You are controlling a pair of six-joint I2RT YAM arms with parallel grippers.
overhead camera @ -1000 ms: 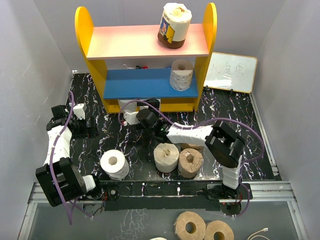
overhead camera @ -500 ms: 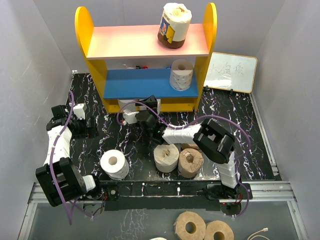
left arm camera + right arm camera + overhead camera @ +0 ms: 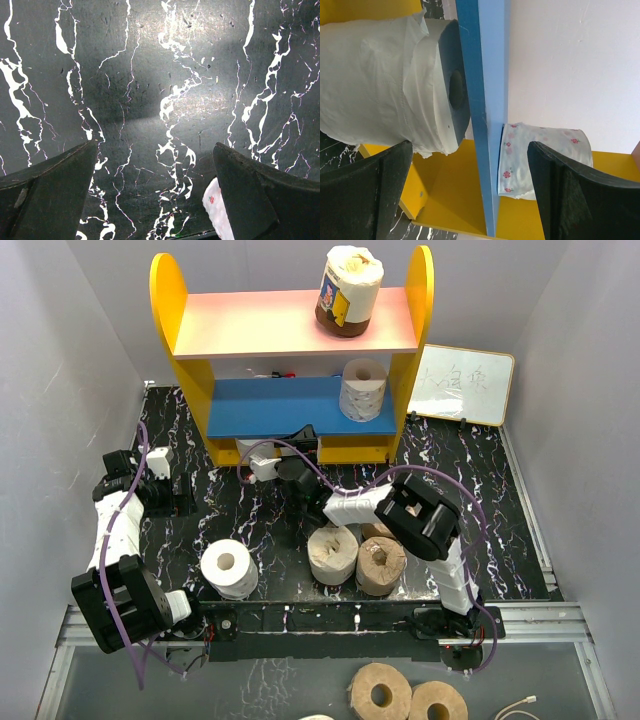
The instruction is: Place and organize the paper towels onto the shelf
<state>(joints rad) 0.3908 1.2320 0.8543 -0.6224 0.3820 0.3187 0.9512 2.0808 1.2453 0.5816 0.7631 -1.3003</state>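
Right wrist cam, pls: how's the right gripper (image 3: 470,150)?
— Fingers spread wide, nothing btw them. It faces the front edge of the blue board (image 3: 481,75) of the shelf (image 3: 170,300). Under that board stands a plain white roll (image 3: 385,80), core hole twd the board, loose sheet hanging off it. It's just beside one finger; can't tell if touching. On the board's upper side rests a flower-print roll (image 3: 540,160).

Top view?
— Right arm stretches across the table (image 3: 470,470) to the shelf's low front. The board hides most of the plain white roll from above. Flower-print roll is at the blue board's R end. A wrapped roll (image 3: 348,290) w/ dark brown band stands on the pink board (image 3: 260,325), R half.

Left side?
— The left gripper (image 3: 155,147) is wide open too, empty, over bare marble top near the table's L edge, well apart from the shelf.

Other rolls?
— Near the table's front: a second white roll (image 3: 229,568), upright, L of a tan roll (image 3: 332,553) touching a second tan roll (image 3: 381,565). Two more tan ones (image 3: 380,692) lie below the table's near edge. A whiteboard (image 3: 465,383) leans R of the shelf
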